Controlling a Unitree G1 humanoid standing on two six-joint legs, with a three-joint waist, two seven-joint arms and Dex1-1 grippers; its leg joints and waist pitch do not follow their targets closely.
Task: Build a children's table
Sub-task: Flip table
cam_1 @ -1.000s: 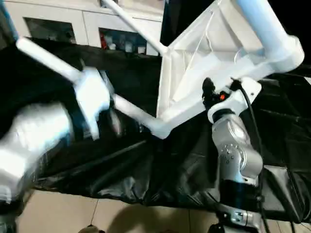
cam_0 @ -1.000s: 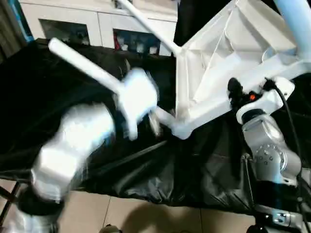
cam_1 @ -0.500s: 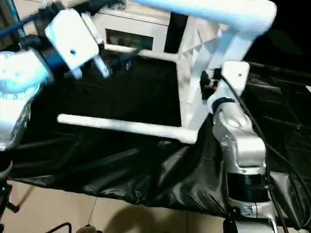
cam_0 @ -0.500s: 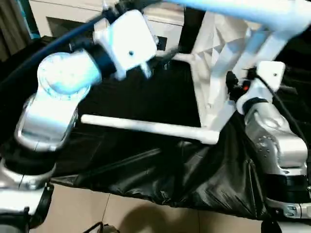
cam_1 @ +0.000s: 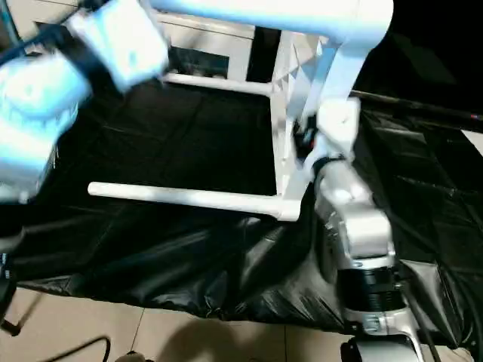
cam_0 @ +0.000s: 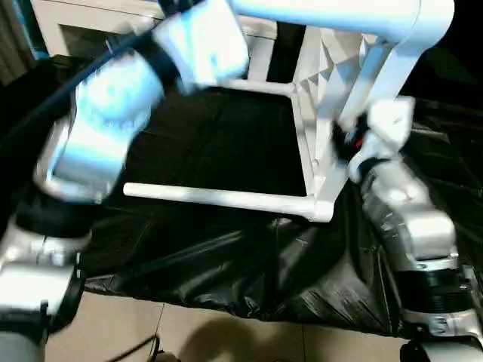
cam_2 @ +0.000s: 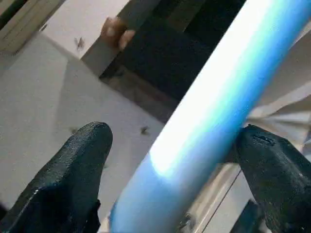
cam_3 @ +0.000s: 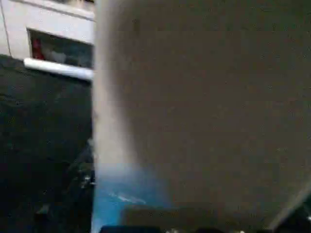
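The children's table top [cam_0: 332, 105] stands on its edge on the black cloth, ribbed underside facing left. Three white tube legs stick out from it to the left. The lower leg [cam_0: 219, 197] lies level just above the cloth, a far leg [cam_0: 256, 87] runs behind, and the top leg [cam_0: 324, 13] crosses overhead. My left arm [cam_0: 113, 113] is raised to that top leg. In the left wrist view my left gripper [cam_2: 175, 133] is open astride the leg [cam_2: 214, 102], one fingertip [cam_2: 257, 145] against it. My right gripper [cam_0: 349, 142] sits against the top's near edge.
Black cloth [cam_0: 211, 151] covers the work surface and hangs over its front edge above a tiled floor [cam_0: 226, 332]. A white cabinet with glass doors [cam_0: 90, 23] stands at the back left. My right forearm [cam_0: 411, 226] rises at the front right.
The table top has swung from a tilt to standing on its edge, and its lower leg came down level. My left arm rose from low front to the top leg. The camera also shifted.
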